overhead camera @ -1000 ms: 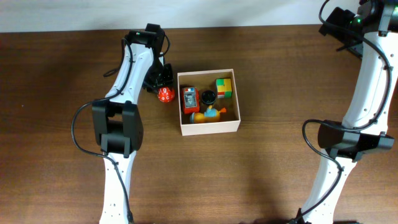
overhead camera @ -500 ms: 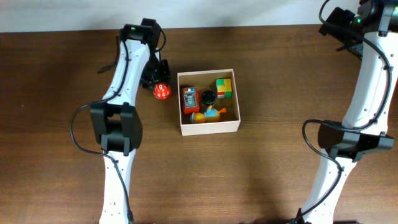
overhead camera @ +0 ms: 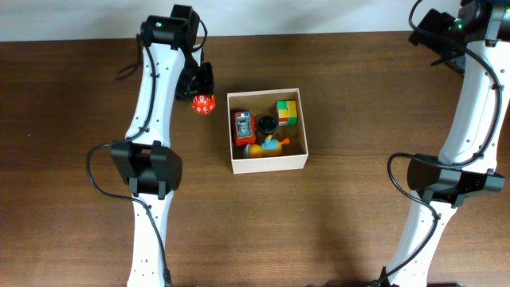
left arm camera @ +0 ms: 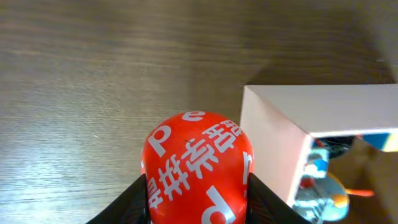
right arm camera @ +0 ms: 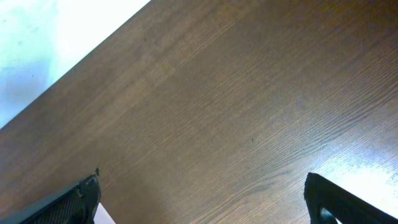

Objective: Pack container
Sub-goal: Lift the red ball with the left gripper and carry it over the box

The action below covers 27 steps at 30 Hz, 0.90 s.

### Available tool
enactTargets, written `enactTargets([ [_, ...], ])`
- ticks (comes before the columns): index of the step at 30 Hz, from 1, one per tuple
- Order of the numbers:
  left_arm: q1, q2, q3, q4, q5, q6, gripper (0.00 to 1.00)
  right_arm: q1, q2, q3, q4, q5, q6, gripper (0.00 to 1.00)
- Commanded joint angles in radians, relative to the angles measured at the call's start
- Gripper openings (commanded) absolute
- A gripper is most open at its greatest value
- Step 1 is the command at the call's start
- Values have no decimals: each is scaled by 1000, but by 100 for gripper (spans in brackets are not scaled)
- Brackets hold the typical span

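Red plastic ball (left arm camera: pixel 196 171) printed with white letters sits clamped between the left gripper's (left arm camera: pixel 196 208) black fingers (left arm camera: pixel 134 199), the jaws partly closed around it. In the overhead view the ball lies at ten o'clock from the square white-walled cardboard container (overhead camera: pixel 268 164), just beside its corner and apart from the wall. That container stands mid-table on the dark brown wooden tabletop (overhead camera: pixel 80 143) and holds a red rectangular toy (overhead camera: pixel 243 126), a black round piece (overhead camera: pixel 265 123), a green-and-yellow cube (overhead camera: pixel 287 112) and an orange-and-blue toy (overhead camera: pixel 267 146). At two o'clock, well apart, the right gripper (right arm camera: pixel 205 205) spreads wide over bare wood, gripping nothing.
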Motion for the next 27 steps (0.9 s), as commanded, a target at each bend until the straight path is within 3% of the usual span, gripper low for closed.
enactTargets([
  [1, 4, -17, 87, -11, 51, 84, 30, -6, -36, 18, -6, 1, 12, 99],
  [12, -58, -141, 109, -11, 325, 316, 30, -6, -36, 18, -6, 1, 12, 99],
  [27, -258, -171, 106, -11, 313, 423, 31, -6, -36, 18, -6, 1, 12, 99],
])
